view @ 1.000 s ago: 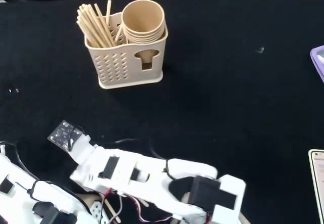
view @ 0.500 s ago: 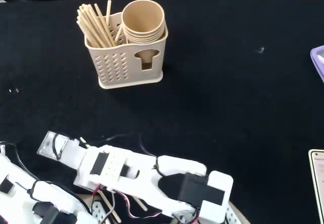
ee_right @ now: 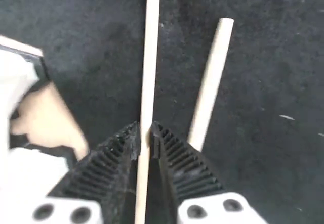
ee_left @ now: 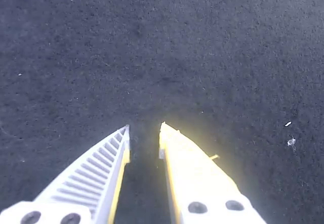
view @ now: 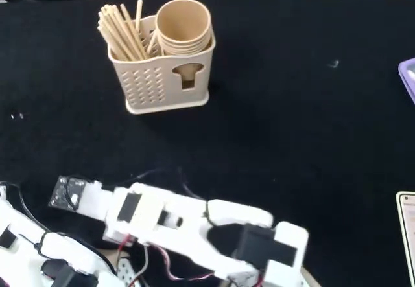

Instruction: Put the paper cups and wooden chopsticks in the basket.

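High: an arm (view: 175, 219) has swung lower along the near edge, well apart from the basket (view: 162, 83) holding paper cups (view: 185, 21) and wooden chopsticks (view: 120, 31); left wrist: left gripper (ee_left: 145, 128) barely parted, empty over black cloth (ee_left: 202, 42); right wrist: right gripper (ee_right: 145, 128) clamped on a stray chopstick (ee_right: 150, 57), second chopstick (ee_right: 210, 82) just beside, so two likely remain.

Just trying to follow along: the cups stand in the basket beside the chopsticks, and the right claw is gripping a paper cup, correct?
Not quite. The right gripper is shut on a single wooden chopstick, not a paper cup, as the right wrist view shows. The cups do stand in the basket beside the other chopsticks.
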### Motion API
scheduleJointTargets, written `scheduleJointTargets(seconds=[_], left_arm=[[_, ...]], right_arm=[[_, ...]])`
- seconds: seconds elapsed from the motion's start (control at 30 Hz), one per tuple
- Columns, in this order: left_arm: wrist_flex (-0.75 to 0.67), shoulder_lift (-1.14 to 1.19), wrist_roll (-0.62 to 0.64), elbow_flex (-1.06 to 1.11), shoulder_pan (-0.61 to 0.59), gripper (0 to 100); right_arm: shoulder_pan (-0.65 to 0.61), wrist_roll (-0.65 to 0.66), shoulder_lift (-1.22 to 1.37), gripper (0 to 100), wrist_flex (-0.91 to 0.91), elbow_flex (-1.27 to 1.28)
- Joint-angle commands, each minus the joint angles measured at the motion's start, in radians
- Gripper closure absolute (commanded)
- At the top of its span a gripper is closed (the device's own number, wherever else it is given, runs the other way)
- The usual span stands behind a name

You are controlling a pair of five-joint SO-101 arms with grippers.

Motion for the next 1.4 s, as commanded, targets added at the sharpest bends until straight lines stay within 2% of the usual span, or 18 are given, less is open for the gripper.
scheduleJointTargets(seconds=[0.0,0.1,0.2,0.4,0.47,0.8,0.93,1.23,1.37], left_arm=[[-0.003,-0.011,0.005,-0.071,-0.004,89],[-0.003,-0.011,0.005,-0.071,-0.002,89],[-0.003,-0.011,0.005,-0.070,-0.002,89],[-0.003,-0.011,0.005,-0.070,-0.002,89],[-0.003,-0.011,0.005,-0.070,-0.002,89],[-0.003,-0.011,0.005,-0.071,-0.002,89],[-0.003,-0.011,0.005,-0.071,-0.002,89],[-0.003,-0.011,0.003,-0.068,0.010,89],[-0.003,-0.011,0.003,-0.062,0.039,89]], right_arm=[[0.075,0.011,-0.076,98.7,-0.003,-0.001],[0.107,0.012,-0.073,98.7,-0.023,0.024],[0.110,0.074,-0.074,98.3,-0.021,0.027],[0.104,0.100,-0.073,77.6,-0.021,0.050],[0.104,0.100,-0.073,75.9,-0.023,0.058],[0.061,0.101,-0.035,83.5,-0.023,0.059],[0.034,0.101,0.042,98.2,-0.034,0.025],[0.048,0.101,0.042,98.8,0.002,-0.008],[0.123,0.101,-0.067,98.8,0.057,-0.002]])
